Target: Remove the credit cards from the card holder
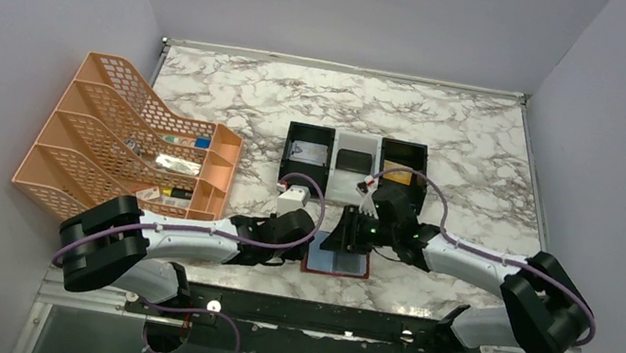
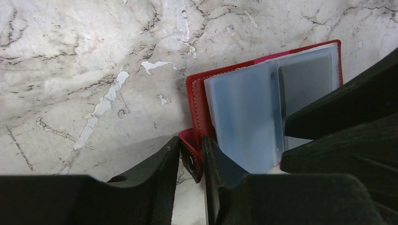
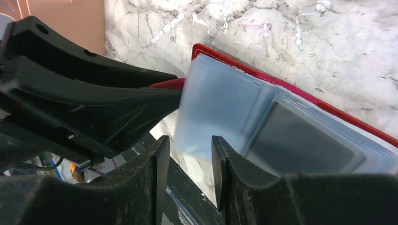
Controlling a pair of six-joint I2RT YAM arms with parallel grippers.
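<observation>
Far left on the marble table [image 1: 466, 154], the orange file rack [image 1: 127, 145] stands well apart from the work, and I leave it out of my planning. Further in, my left gripper [image 2: 191, 151] has its fingers nearly together on the red snap tab [image 2: 188, 140] at the corner of the card holder [image 2: 196, 98], pinning that side down.

The card holder lies open and flat near the front edge of the table, between the two grippers, with its pale blue sleeve [image 2: 244, 112] facing up. Through the sleeve I see one dark credit card [image 2: 305, 89] in its pocket, on the side away from the tab.

To the right, my right gripper [image 3: 190, 146] has its fingers a narrow gap apart, and the sleeve's near edge lies at that gap. From the wrist view they do not look closed on anything, though I cannot tell whether a pad touches the plastic.

Behind both grippers, the three-compartment tray [image 1: 359, 138] holds a silvery card [image 1: 311, 152], a black card [image 1: 352, 161] and a gold card [image 1: 397, 177]. I judge the job not yet done, with the dark card still in its pocket.

To do this step well, I'd make the left pinch firm so the holder can't slide or lift. I cannot tell which side the pocket opens, so I'd find its mouth first. Then I'd bring the right fingertips onto the card's own edge there, not the film alone, close gently, and draw the card out low and straight along the pocket. If I grab only plastic, the whole leaf folds up.
</observation>
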